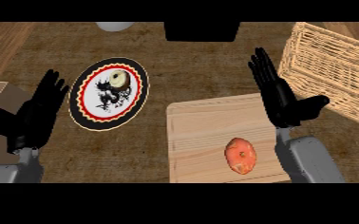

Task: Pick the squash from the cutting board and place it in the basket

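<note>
An orange squash (240, 155) lies on the light wooden cutting board (203, 123), near the board's lower right part. A woven wicker basket (319, 69) stands at the right edge of the counter, beyond the board. My right hand (280, 97) is open, fingers straight and pointing away, above the board's right edge, between the squash and the basket; it touches neither. My left hand (36, 111) is open at the left edge, fingers up, resting.
A round plate (108, 94) with a black rim, red ring and a small round item on it lies left of the board. A white object (114, 26) and a dark box (202, 31) sit at the far edge.
</note>
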You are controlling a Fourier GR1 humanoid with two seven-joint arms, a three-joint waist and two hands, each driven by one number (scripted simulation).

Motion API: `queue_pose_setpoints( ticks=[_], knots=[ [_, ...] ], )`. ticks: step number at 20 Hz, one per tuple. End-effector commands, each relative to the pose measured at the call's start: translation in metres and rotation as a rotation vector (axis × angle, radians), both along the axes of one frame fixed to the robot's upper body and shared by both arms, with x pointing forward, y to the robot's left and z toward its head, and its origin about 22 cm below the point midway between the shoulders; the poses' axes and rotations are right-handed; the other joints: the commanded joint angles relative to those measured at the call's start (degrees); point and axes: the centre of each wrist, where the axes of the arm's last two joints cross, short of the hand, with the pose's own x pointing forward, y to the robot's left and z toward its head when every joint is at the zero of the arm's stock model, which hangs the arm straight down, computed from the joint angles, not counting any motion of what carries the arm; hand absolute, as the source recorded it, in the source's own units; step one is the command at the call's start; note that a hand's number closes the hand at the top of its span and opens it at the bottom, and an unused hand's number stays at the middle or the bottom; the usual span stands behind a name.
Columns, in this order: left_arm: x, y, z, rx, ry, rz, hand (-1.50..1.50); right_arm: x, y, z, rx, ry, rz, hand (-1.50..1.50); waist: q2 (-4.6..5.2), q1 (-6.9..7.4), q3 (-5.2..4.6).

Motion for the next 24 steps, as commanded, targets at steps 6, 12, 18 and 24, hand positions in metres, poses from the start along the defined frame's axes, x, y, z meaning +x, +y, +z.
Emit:
queue_pose_setpoints(
  ticks=[6, 12, 18, 24],
  knots=[
    [-0.039, -0.021, -0.073, 0.113, 0.384, -0.07, 0.0, 0.011, 0.038, 0.065, 0.148, -0.233, 0.356, 1.5, 1.72, -0.83, 0.26],
    [-0.056, -0.011, -0.085, 0.117, 0.444, -0.095, 0.0, -0.066, 0.132, 0.016, -0.141, -0.298, 0.507, -1.5, 1.23, -1.13, 0.12],
    [-0.067, -0.005, -0.088, 0.124, 0.449, -0.058, 0.0, -0.053, 0.097, 0.046, -0.616, -0.303, 0.264, -1.5, 0.29, -3.09, -0.2],
    [-0.071, -0.008, -0.085, 0.124, 0.461, -0.06, 0.0, -0.045, 0.053, 0.118, -1.012, -0.312, 0.12, -1.5, -0.13, -4.5, -0.18]
  ],
)
